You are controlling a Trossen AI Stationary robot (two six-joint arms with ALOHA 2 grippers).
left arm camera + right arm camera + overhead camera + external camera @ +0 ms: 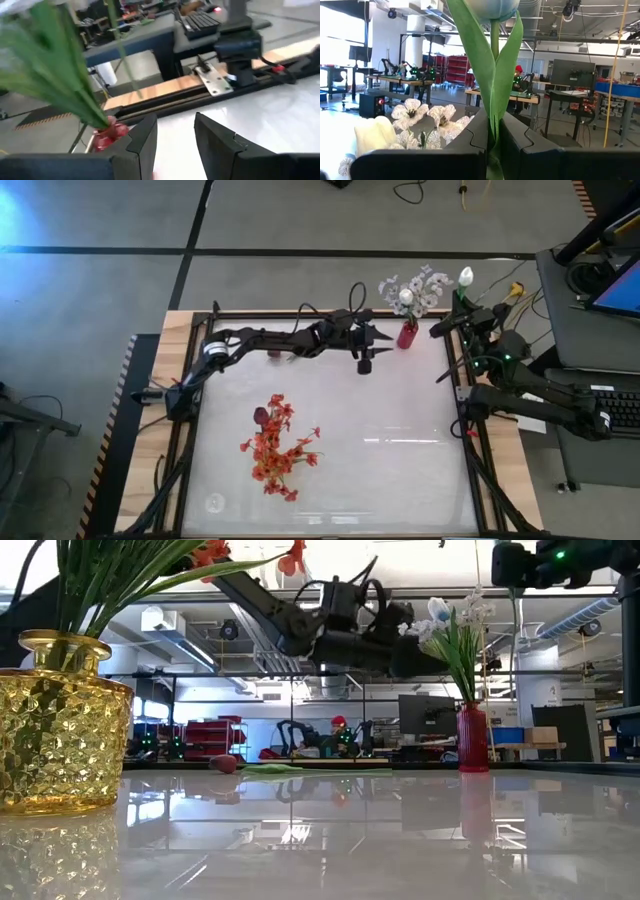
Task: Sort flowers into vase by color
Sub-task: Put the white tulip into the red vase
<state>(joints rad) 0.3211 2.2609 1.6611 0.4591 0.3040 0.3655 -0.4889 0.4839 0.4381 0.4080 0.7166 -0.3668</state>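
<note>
From above, the left end effector hangs over the far part of the bench, just beside a red vase at the far edge that holds white sprays. The right end effector is at the far right corner, raised, with a white bud at its tip. A yellow glass vase of red-orange sprays stands left of centre, well apart from the red vase. Something dark lies under the left arm, too small to tell.

Level across the bench, a yellow glass vase with green stems stands close on the left; the red vase with white sprays is farther off on the right. A maroon bud lies flat on the far bench, its stem pointing right. The left arm reaches across above it.

Past the left wrist, the fingers stand apart with nothing between them; the red vase and its green stems are just beside one finger.

Past the right wrist, the fingers are pressed together on the green stem of the bud, which stands upright. White sprays and a cream bloom show beyond.
</note>
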